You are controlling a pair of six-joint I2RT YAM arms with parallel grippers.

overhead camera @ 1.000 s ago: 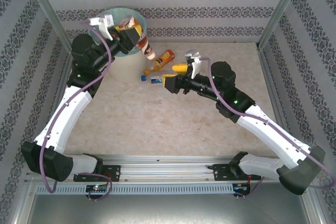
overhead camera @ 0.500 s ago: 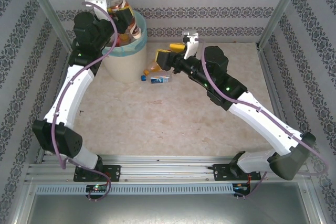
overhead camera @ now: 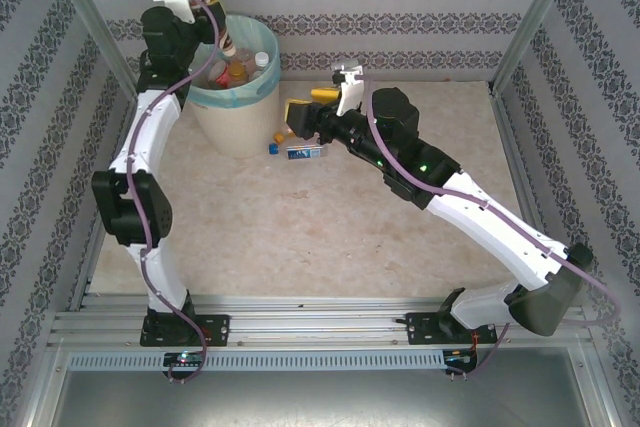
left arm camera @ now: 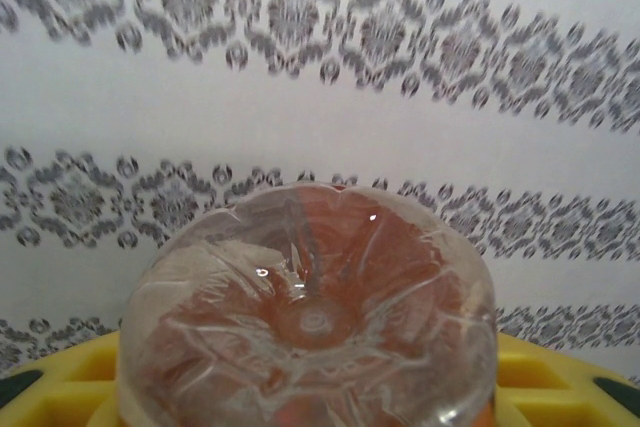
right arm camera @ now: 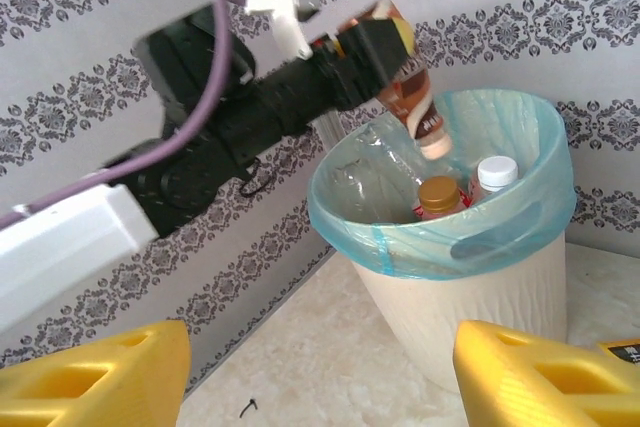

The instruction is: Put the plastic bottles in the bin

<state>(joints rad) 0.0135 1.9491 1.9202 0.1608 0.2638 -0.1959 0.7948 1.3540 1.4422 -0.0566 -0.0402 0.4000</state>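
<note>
My left gripper [overhead camera: 215,25] is raised over the bin [overhead camera: 222,119], shut on a brown plastic bottle [overhead camera: 229,42] that hangs cap-down above the bin's mouth. In the right wrist view that bottle [right arm camera: 412,97] has its cap just inside the teal-lined rim [right arm camera: 440,247]. In the left wrist view the bottle's clear base [left arm camera: 310,317] sits between the yellow fingers [left arm camera: 60,387]. Inside the bin lie a gold-capped bottle [right arm camera: 438,193] and a white-capped one [right arm camera: 497,173]. My right gripper [overhead camera: 300,115] hovers open beside the bin with nothing between its fingers. On the table below it are an orange bottle [overhead camera: 283,135] and a blue-labelled bottle [overhead camera: 303,152].
Patterned walls [overhead camera: 400,22] close in the back and both sides, and the bin stands in the back left corner. The marble tabletop [overhead camera: 300,237] stretches toward the arm bases. A metal rail [overhead camera: 320,322] runs along the near edge.
The left arm has lowered and swung back, tipping the brown bottle cap-down over the bin. The right arm has moved up and left toward the bin, its jaws a little narrower.
</note>
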